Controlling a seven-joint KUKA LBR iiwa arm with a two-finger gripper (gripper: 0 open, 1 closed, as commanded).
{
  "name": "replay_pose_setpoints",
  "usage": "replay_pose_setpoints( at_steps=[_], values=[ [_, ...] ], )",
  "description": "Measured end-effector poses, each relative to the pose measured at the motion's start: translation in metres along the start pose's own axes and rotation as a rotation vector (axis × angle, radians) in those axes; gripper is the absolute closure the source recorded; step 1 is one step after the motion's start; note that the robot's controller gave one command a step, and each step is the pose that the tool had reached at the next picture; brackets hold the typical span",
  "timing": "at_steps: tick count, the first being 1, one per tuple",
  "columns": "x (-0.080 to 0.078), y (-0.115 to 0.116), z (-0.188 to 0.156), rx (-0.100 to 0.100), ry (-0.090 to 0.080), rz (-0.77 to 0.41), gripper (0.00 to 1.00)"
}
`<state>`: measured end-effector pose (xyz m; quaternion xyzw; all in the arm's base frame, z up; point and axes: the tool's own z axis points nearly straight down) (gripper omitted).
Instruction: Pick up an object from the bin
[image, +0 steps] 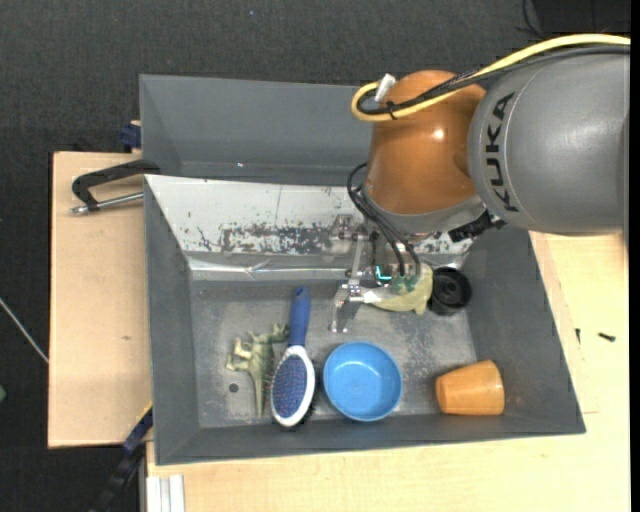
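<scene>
Hovering over the back middle of the grey metal bin (170, 330), the gripper (347, 300), open or shut not determinable, is standing just beside a pale yellow-green crumpled soft item (410, 293) next to a black round cap (449, 289); probably light, limp, best pinched across its bulk.

Grey bin (172, 300) holds blue brush (292, 385), blue bowl (362, 381), orange cup (470, 389), green toy (255, 356).

Floor (232, 312) seems open at left; brush (293, 375), blue bowl (362, 382), orange cup (470, 389) block front.
</scene>
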<state>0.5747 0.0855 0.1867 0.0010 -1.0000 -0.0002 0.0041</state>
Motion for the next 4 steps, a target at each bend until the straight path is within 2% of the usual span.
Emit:
replay_pose_setpoints(
  at_steps=[1,2,3,4],
  values=[
    [0.025,-0.012,0.093,0.001,0.000,-0.041,0.00],
    [0.082,-0.044,0.106,0.001,-0.009,-0.208,0.00],
    [0.075,-0.044,0.101,0.001,-0.035,-0.208,1.00],
    [0.046,-0.019,-0.023,0.000,-0.024,-0.209,1.00]
  ],
)
